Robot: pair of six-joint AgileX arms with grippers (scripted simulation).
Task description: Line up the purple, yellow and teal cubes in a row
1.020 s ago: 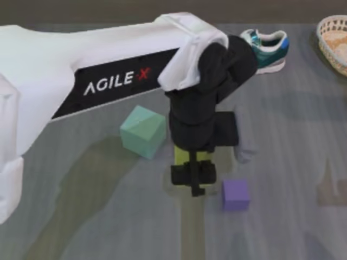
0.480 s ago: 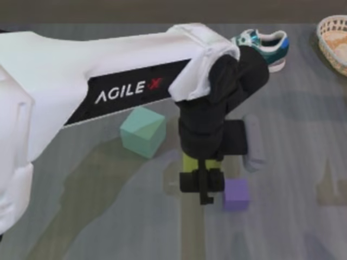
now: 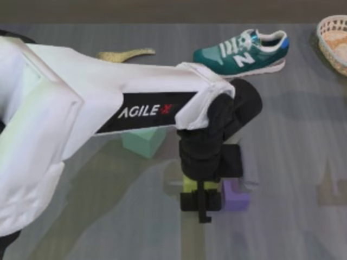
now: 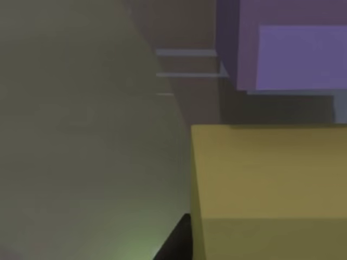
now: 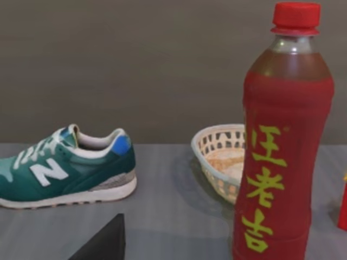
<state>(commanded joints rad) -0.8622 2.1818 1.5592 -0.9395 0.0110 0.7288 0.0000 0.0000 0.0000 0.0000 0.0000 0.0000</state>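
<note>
Near the middle of the desk (image 3: 293,135), seen from above, the left gripper (image 3: 201,201) hangs low with the yellow cube (image 3: 191,184) in its fingers, which are closed on the cube's sides; only slivers of yellow show under the black wrist. The purple cube (image 3: 237,196) sits just beside it on the right, so close that from above I cannot tell whether the two touch. The left wrist view shows the yellow cube (image 4: 271,189) filling the near field and the purple cube (image 4: 293,54) beyond it with a dark strip of shadow between, which suggests a narrow gap. The teal cube (image 3: 142,142) lies to the left and a little farther back, mostly hidden under the white forearm. My judgement is that the step in hand is setting the yellow cube down next to the purple one as the middle of the row. The next move calls for seating it flat on the desk, letting the fingers part without nudging the purple neighbour, then lifting straight up; the teal cube has yet to be brought into line on the yellow one's left. The right arm is out of the top view, parked, its wrist camera facing a sneaker (image 5: 65,168), a basket (image 5: 217,157) and a red bottle (image 5: 284,146).
</note>
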